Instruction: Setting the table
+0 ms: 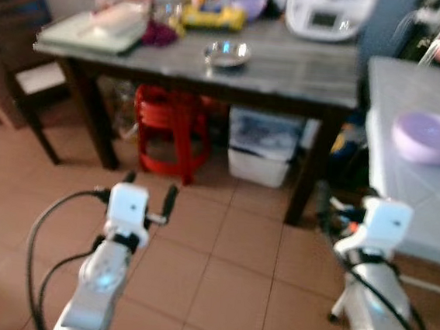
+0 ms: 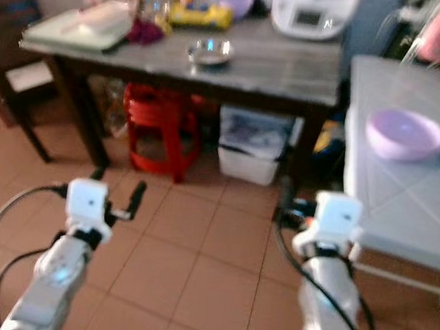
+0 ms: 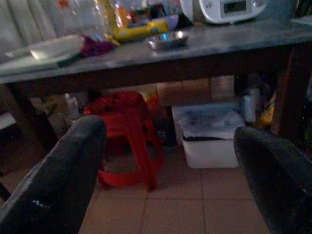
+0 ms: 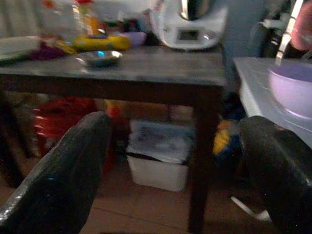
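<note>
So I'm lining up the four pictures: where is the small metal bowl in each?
Left eye: metal bowl on the grey table, upper middle.
Right eye: bowl upper middle, left of centre.
Left wrist: bowl near the top, centre.
Right wrist: bowl upper left.
Shared landmark: the red stool under the table.

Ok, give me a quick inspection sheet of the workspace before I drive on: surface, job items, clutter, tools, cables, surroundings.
Surface: dark grey table ahead; white table on the robot's right.
Job's things: steel bowl near the grey table's front edge; lilac bowl on the white table.
Clutter: white appliance, yellow item, pale tray on the grey table.
Tools: left tool and right tool both open, empty, held low over the floor.
Cables: black cable looping beside the left arm.
Surroundings: red stool and white bin under the grey table; tiled floor.
</note>
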Controlling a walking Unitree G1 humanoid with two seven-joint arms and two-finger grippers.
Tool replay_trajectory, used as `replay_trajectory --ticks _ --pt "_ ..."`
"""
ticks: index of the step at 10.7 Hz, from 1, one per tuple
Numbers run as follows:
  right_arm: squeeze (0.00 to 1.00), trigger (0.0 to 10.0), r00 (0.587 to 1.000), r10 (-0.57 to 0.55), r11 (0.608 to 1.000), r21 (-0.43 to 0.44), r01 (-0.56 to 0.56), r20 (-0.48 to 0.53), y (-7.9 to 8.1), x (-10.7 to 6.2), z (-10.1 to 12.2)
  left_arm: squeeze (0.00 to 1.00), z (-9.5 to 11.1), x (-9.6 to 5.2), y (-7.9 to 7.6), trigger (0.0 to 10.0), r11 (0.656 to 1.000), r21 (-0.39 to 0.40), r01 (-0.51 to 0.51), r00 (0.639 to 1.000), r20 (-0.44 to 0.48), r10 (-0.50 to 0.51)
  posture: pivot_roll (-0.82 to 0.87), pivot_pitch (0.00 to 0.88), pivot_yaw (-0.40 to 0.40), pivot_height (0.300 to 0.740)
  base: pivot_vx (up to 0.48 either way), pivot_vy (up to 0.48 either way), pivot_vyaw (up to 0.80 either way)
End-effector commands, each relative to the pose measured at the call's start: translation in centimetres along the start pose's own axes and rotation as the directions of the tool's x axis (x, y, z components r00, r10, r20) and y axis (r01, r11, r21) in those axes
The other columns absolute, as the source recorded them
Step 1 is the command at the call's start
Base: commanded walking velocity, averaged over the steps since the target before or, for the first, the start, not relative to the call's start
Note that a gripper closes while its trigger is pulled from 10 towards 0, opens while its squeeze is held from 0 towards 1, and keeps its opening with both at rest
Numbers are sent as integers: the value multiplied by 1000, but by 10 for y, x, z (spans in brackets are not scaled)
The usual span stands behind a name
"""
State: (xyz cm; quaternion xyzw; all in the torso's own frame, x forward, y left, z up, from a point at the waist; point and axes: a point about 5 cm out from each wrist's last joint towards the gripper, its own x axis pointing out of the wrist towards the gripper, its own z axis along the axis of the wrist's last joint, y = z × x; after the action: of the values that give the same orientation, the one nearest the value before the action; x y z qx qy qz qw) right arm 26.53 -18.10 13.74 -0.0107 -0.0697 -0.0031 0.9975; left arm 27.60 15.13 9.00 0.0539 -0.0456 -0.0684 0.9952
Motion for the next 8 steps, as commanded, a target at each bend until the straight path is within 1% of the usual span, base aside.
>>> replay_trajectory --ticks 1,5,8 --pt "0 10000 1000 -4 1000 1 4 12 0 1 3 0 2 -1 3 10000 1000 3 -9 1000 10 9 -153 102 79 740 0 0 0" --pt "0 10000 1000 2 1000 19 -2 9 6 3 0 0 10 1 -3 10000 999 -17 50 998 43 -50 -140 109 90 740 0 0 0" --pt "0 10000 1000 4 1000 16 -4 11 7 1 0 0 13 2 -5 10000 997 -30 66 997 49 -65 -146 117 91 740 0 -382 0"
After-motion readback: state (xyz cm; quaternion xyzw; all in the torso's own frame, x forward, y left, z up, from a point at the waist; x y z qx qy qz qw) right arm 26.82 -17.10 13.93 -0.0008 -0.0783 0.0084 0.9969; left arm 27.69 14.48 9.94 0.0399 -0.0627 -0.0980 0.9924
